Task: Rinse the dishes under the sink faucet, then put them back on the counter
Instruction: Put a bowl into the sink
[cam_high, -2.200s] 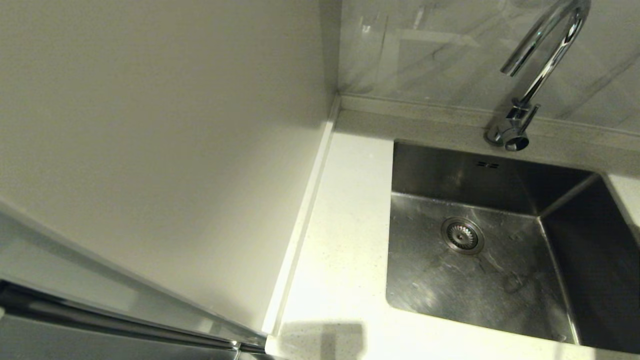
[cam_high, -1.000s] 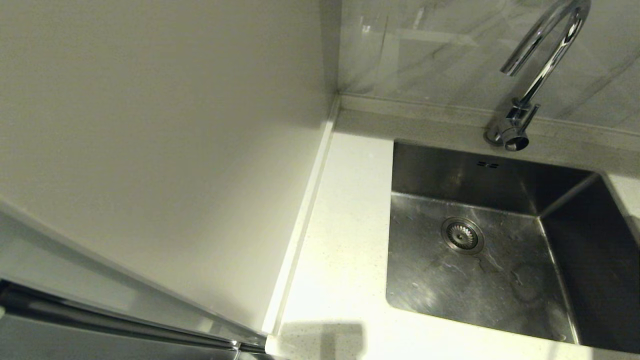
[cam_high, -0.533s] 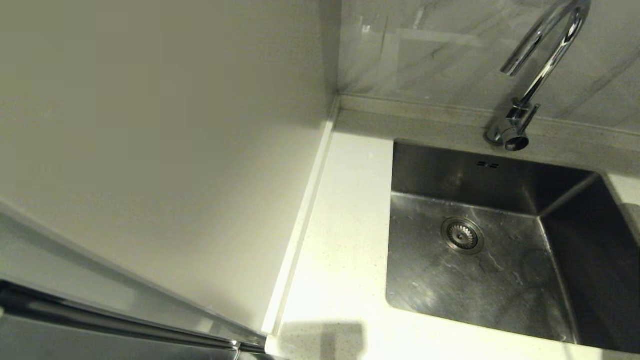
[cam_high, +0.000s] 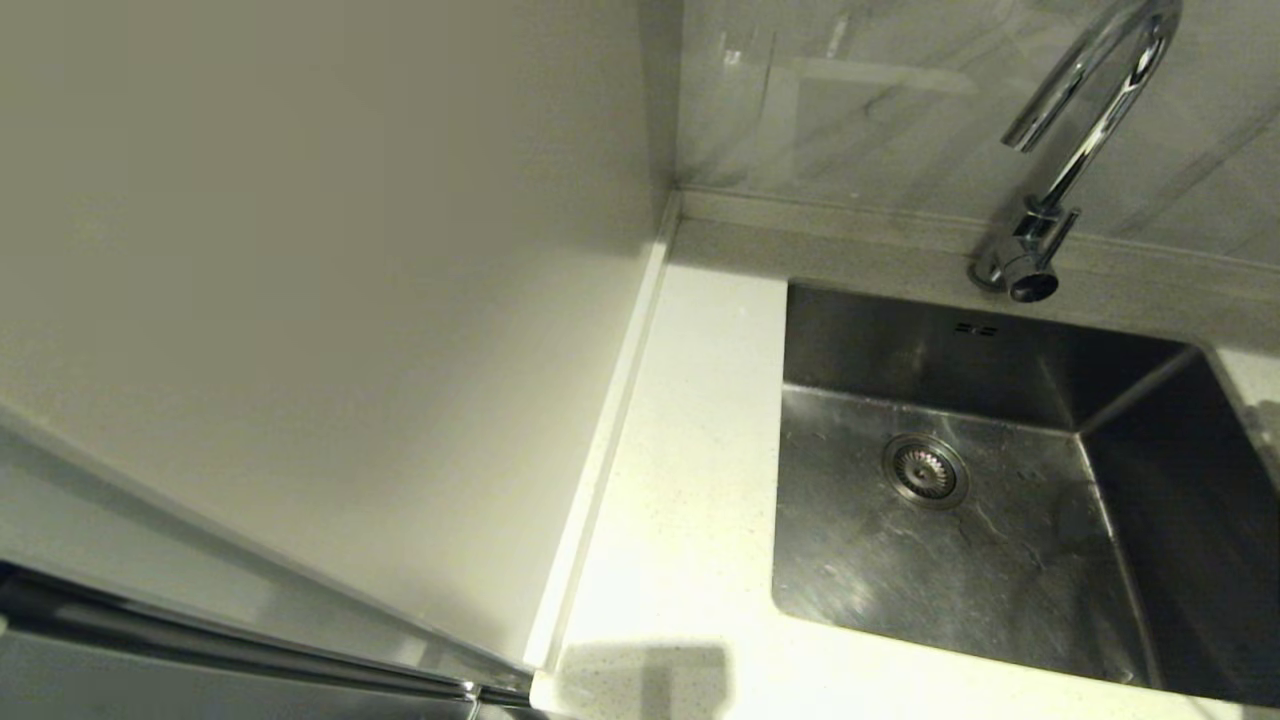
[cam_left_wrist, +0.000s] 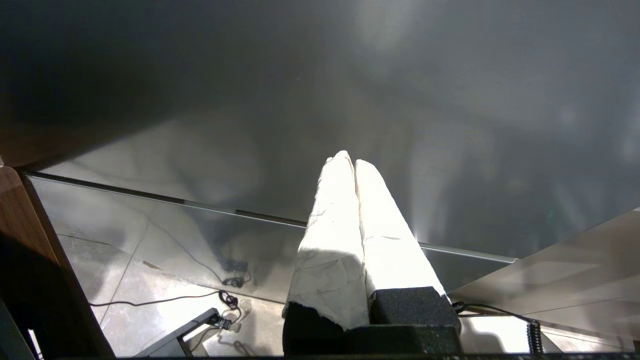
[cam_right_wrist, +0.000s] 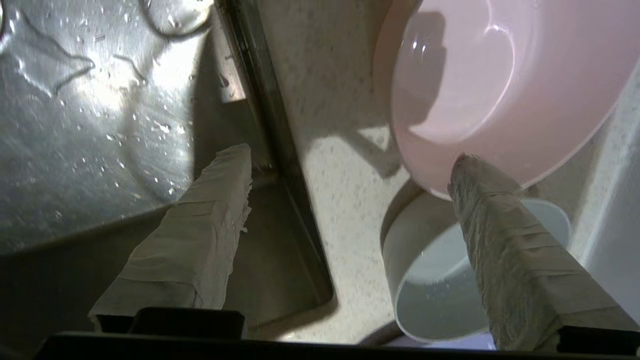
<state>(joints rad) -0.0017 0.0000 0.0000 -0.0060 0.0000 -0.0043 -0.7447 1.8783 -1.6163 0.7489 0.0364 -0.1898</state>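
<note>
The head view only gets the sink (cam_high: 960, 540), the faucet (cam_high: 1070, 150) and a strip of white counter (cam_high: 680, 480) next to a big cream wall panel (cam_high: 300, 250). No arm, no gripper and no dish shows up in it at all. The basin has wet patches on the bottom around the round drain (cam_high: 925, 470), and the 2 little overflow slots (cam_high: 973, 328) sit on the back wall, just under the tap's base.

The wrist cams fill in the rest. The right gripper (cam_right_wrist: 350, 155) hangs over the sink's edge with its 2 taped fingers (cam_right_wrist: 200, 235) spread wide apart and nothing between them. One finger is over the wet steel of the basin, the other is over the counter, and its tip lines up with the rim of the pink bowl (cam_right_wrist: 480, 85); can't tell if it's actually touching. That bowl is tilted, with its lower rim overlapping the blue-white bowl (cam_right_wrist: 430, 280), which sits open side up on the speckled counter just beside the sink. Both show water drops inside. A sliver of lilac, maybe the plate (cam_right_wrist: 440, 343), peeks out under the blue-white bowl.

The left gripper (cam_left_wrist: 354, 162) is off somewhere else completely: fingers pressed together, holding nothing, pointing at a dark glossy panel (cam_left_wrist: 300, 100), with tiled floor (cam_left_wrist: 150, 260) and some loose cables (cam_left_wrist: 220, 280) below it.
</note>
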